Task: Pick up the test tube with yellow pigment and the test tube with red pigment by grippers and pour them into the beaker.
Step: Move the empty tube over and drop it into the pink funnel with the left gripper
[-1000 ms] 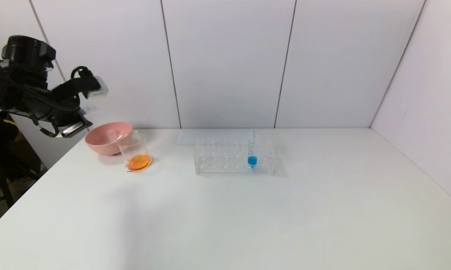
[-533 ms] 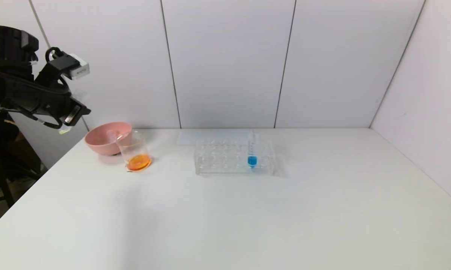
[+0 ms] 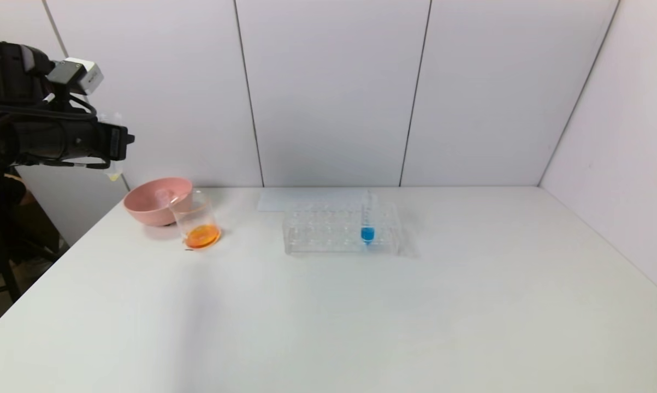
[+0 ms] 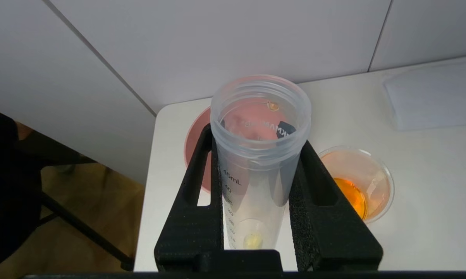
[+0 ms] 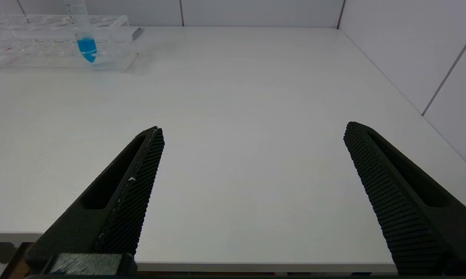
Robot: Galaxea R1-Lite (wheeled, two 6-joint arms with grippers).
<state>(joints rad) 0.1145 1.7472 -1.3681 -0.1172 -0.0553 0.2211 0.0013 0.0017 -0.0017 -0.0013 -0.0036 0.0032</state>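
My left gripper [image 3: 118, 142] is raised to the left of and above the pink bowl [image 3: 151, 204], level and shut on the test tube with yellow pigment [image 3: 113, 172]. In the left wrist view this gripper [image 4: 256, 137] clamps the clear graduated tube [image 4: 256, 186], which stands mouth up with only a small yellow trace at its bottom. The beaker [image 3: 197, 218] stands beside the bowl and holds orange liquid [image 4: 353, 195]. The test tube with red pigment is out of view. My right gripper [image 5: 253, 128] hangs open and empty by the table's near edge.
A clear tube rack [image 3: 328, 229] stands mid-table with one blue-liquid tube [image 3: 367, 224] upright in it; the right wrist view shows the rack [image 5: 43, 42] far off. A flat white sheet [image 3: 306, 199] lies behind it. The table's left edge runs just past the bowl [image 4: 189, 149].
My left arm has swung up from pointing down towards the bowl to level. The tube in it has gone from tipped over to upright. Nothing on the table has moved.
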